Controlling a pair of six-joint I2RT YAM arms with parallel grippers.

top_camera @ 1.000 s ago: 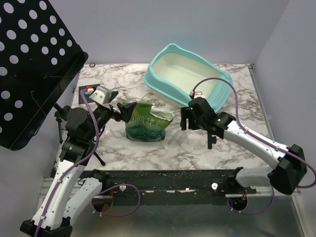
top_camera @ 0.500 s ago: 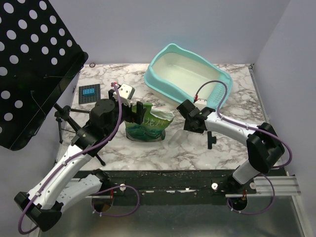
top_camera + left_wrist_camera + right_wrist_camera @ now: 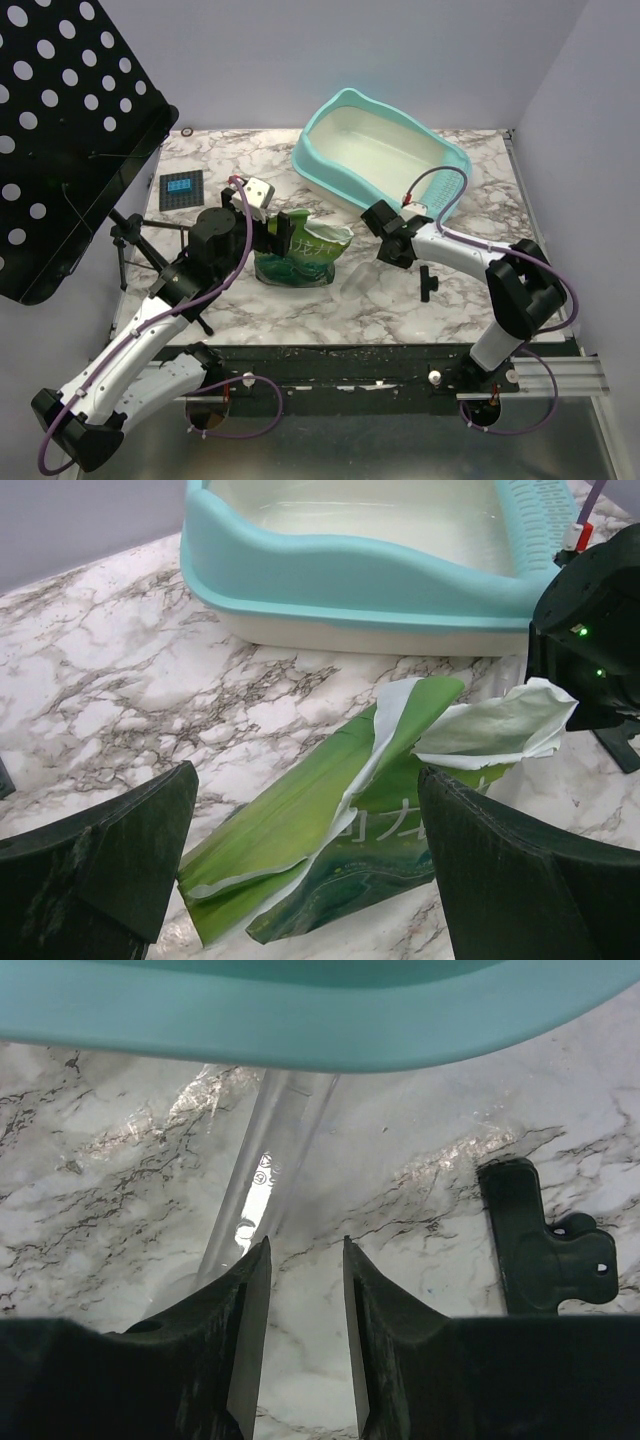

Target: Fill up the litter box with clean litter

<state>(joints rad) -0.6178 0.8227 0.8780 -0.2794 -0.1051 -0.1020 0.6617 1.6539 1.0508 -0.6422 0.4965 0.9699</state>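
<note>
Top external view shows the left gripper (image 3: 282,230) with its jaws spread wide just left of the torn mouth of the green bag (image 3: 297,262). As far as the left wrist view tells, they are not touching it. That stance would suit pinching or steadying the bag so it can be scooped from. No clean litter shows anywhere; I judge it is inside the bag, just ahead of and below these jaws. Right of the bag a clear scoop (image 3: 268,1150) lies flat on the marble worktop (image 3: 250,160), its handle running in under the right gripper (image 3: 305,1250). Those jaws stand narrowly apart with nothing clamped between them. The handle passes beside and beneath the jaw on the left of the wrist view, probably lined up for a grasp. Just beyond their tips sits the litter box (image 3: 300,1020), its inside bare and cream-white. A black clip (image 3: 545,1250) lies to the right of the jaws.
</note>
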